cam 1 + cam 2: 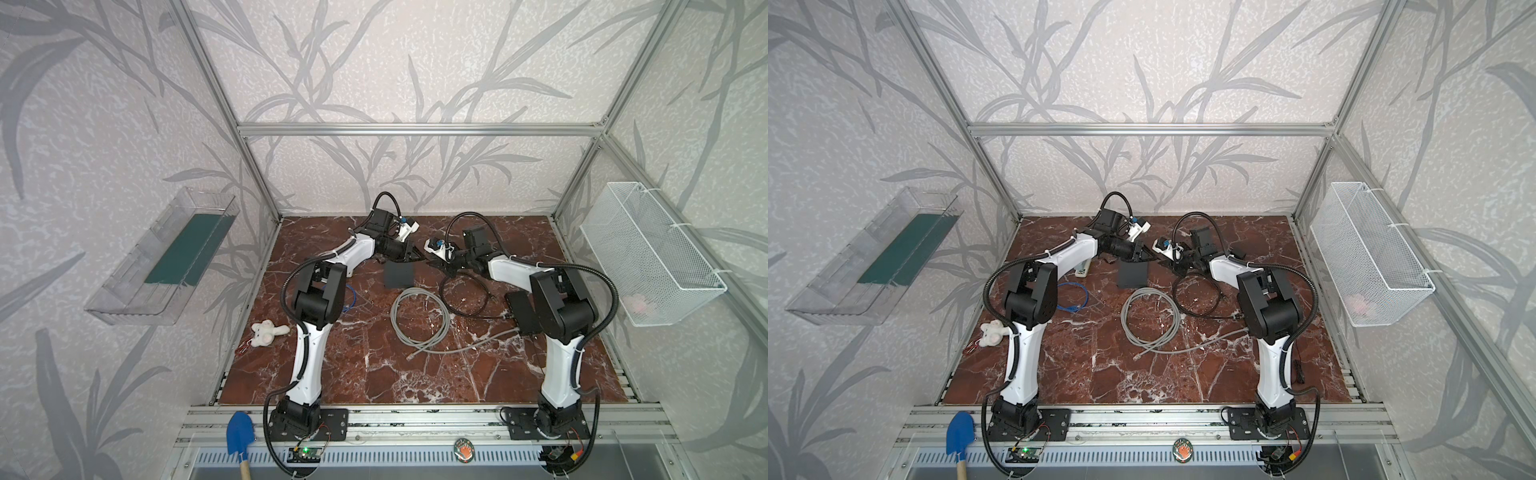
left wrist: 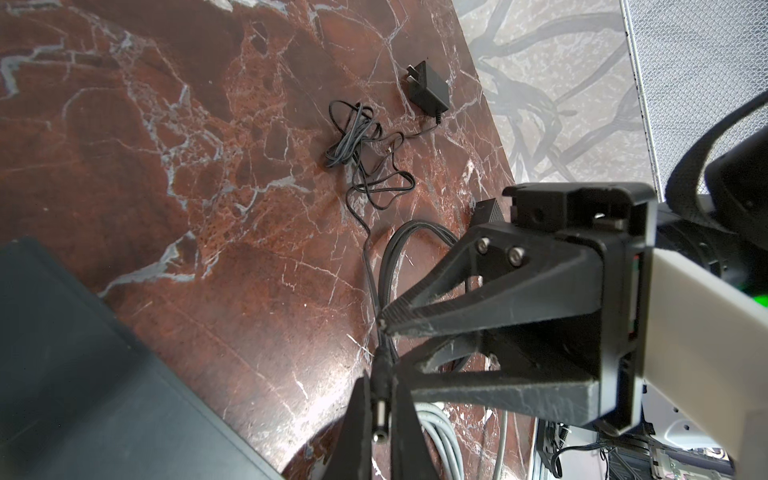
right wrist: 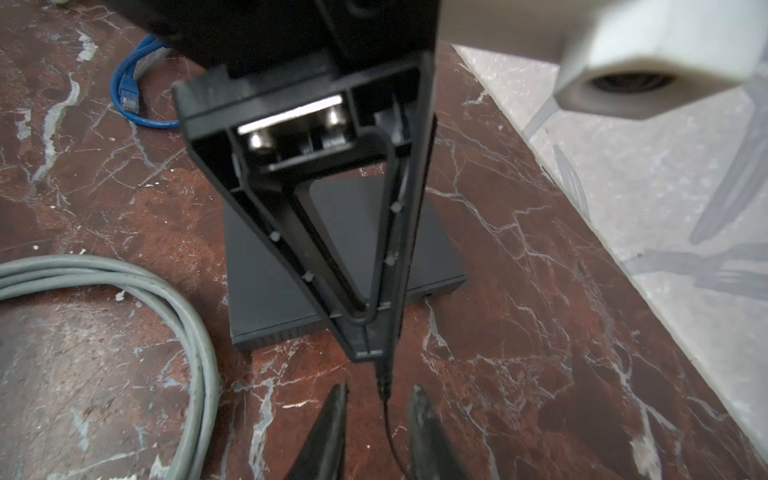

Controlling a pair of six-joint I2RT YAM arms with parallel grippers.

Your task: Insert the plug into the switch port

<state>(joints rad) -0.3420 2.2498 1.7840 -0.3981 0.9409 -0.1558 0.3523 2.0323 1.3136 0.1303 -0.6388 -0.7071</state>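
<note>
Two grippers meet near the far edge of the table (image 1: 374,374), at its middle, in both top views: left gripper (image 1: 415,257) and right gripper (image 1: 432,262) tip to tip, the switch (image 1: 400,276) lying just beside them, nearer the left arm.

Left wrist view: fingers (image 2: 353,436) pinch the plug (image 2: 379,415). Its long axis follows them, metal tip toward the wrist, not the switch.

Right wrist view: right fingertips (image 3: 330,424) stand spread, the cord (image 3: 386,415) passing between, clear of both.

Judgement: turn the plug first.

L claw (image 2: 382,384) clamped, R claw (image 3: 379,387) parted
</note>
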